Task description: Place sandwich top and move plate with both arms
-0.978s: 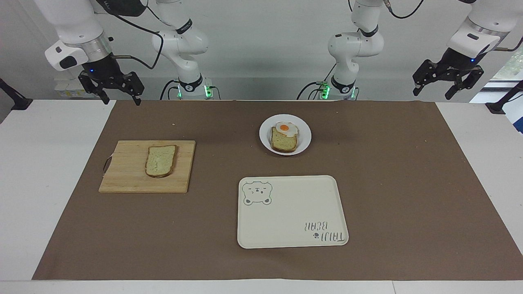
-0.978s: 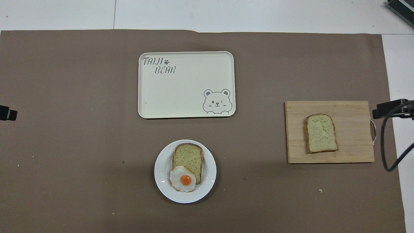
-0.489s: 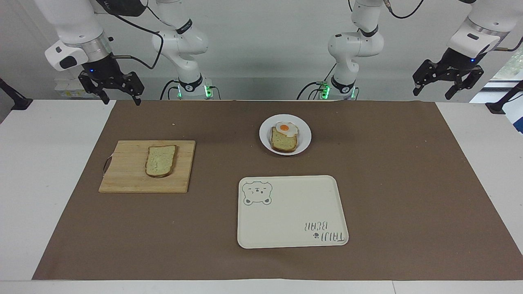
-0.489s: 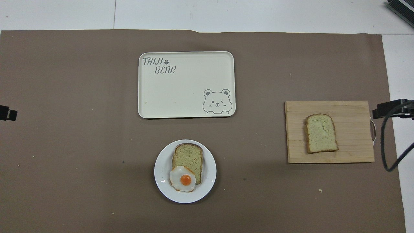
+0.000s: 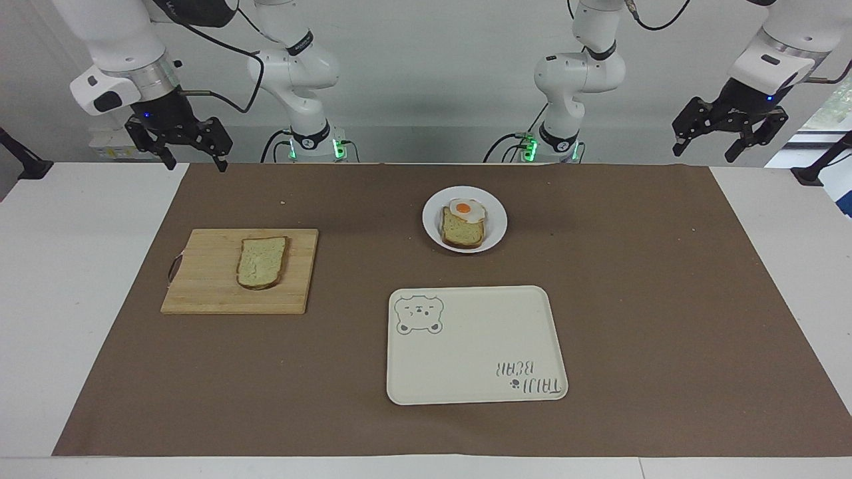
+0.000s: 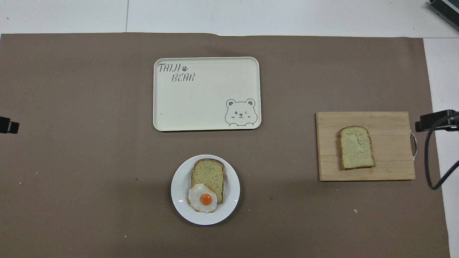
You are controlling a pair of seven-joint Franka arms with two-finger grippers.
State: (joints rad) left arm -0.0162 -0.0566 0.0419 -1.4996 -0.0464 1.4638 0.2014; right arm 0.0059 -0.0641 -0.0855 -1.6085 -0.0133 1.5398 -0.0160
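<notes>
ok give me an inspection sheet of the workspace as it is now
surface: white table under a brown mat, a few crumbs on it
job's things: sandwich top lies flat on a wooden board toward the right arm's end; plate holds a bread slice with a fried egg overlapping it
clutter: cream bear tray, nothing on it, farther from the robots than the plate
grippers: right gripper open, raised by the mat's corner; left gripper open, raised off the mat; both wait, holding nothing
cables: black cable hangs beside the board
surroundings: white wall
</notes>
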